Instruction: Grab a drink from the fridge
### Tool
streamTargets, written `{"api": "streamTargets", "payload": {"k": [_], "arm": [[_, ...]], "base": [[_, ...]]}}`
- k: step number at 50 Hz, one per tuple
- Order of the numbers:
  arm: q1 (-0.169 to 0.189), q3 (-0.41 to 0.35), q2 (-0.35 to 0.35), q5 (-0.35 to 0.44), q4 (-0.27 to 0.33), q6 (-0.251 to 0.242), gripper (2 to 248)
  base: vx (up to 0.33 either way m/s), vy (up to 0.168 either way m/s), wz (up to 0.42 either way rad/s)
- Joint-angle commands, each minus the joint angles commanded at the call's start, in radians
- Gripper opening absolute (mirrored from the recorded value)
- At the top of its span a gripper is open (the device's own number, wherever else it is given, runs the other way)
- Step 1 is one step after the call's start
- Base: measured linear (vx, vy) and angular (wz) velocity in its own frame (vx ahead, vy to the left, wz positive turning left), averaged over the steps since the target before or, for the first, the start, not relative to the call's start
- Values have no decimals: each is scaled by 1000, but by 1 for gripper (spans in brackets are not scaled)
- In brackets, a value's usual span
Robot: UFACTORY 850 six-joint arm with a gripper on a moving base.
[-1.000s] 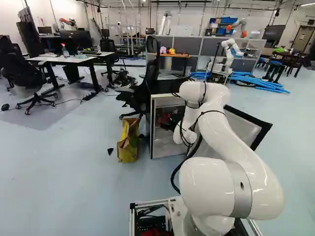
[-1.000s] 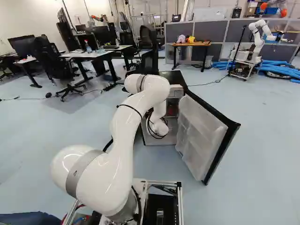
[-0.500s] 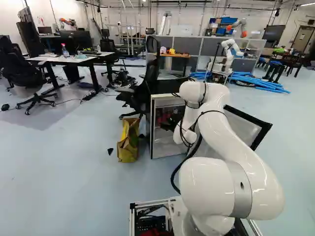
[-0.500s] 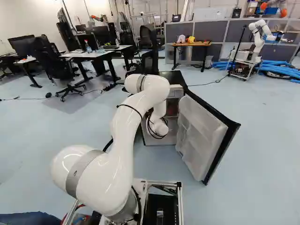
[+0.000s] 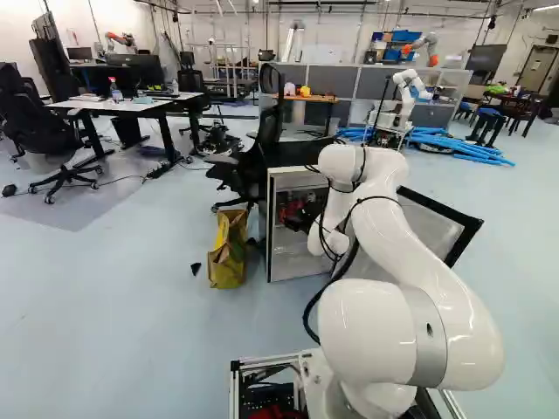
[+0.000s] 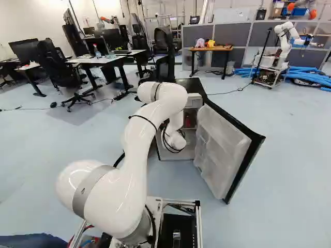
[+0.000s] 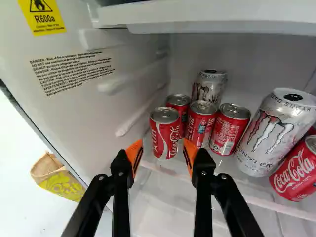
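My gripper [image 5: 301, 215] reaches into the open fridge [image 5: 270, 249] in the left base view. In the wrist view the gripper [image 7: 162, 154] stands open, its orange-padded tips on either side of the near end of a small red can [image 7: 166, 133]. That can is upright on the shelf, nearest the fridge's side wall [image 7: 69, 113], with no visible grip on it. More red cans [image 7: 200, 123] stand close behind and beside it, with a silver can [image 7: 209, 87] at the back. A large silver can [image 7: 275, 133] and another red can [image 7: 296, 170] stand farther along the shelf.
The fridge door [image 6: 220, 150] is swung open beside the arm. A shelf edge [image 7: 217, 17] spans above the cans. A yellow-brown paper bag [image 5: 228, 249] stands on the floor beside the fridge, near an office chair [image 5: 253, 170]. Another robot [image 6: 284, 41] is farther back.
The gripper's dark shape has stayed in place inside the fridge opening in the left base view. The arm's larger links, the base and the door stand as before.
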State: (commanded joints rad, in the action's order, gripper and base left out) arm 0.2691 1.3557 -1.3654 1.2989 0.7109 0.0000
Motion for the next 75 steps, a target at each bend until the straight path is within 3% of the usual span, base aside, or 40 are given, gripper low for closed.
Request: {"api": "streamTargets", "payload": {"k": [75], "arm": [[-40,201,-101,-65,0,0,136]], "base": [[0,0,0]]}}
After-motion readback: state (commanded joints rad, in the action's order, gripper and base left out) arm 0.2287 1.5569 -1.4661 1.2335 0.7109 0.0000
